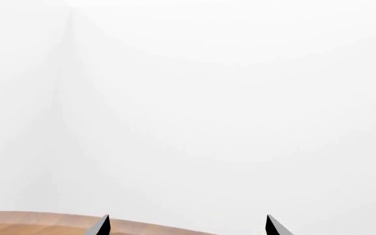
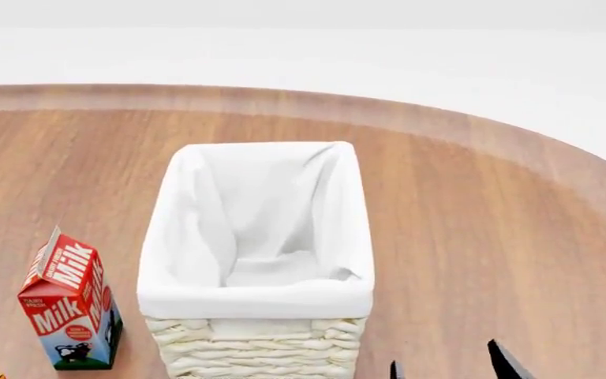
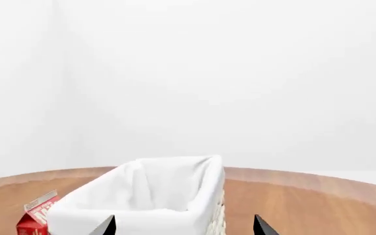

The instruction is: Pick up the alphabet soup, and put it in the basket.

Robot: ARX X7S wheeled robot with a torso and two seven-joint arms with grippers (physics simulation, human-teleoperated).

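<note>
Near the table's (image 2: 514, 197) front edge, basket (image 2: 256, 237) empty, soup unseen; both grippers open: find the can first

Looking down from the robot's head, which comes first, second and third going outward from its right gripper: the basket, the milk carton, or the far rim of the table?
From the right gripper, low at the right of the head view:
1. The basket, just to its left, in the middle.
2. The milk carton, further left, beyond the basket.
3. The far rim of the table, right across the wood at the back.
</note>
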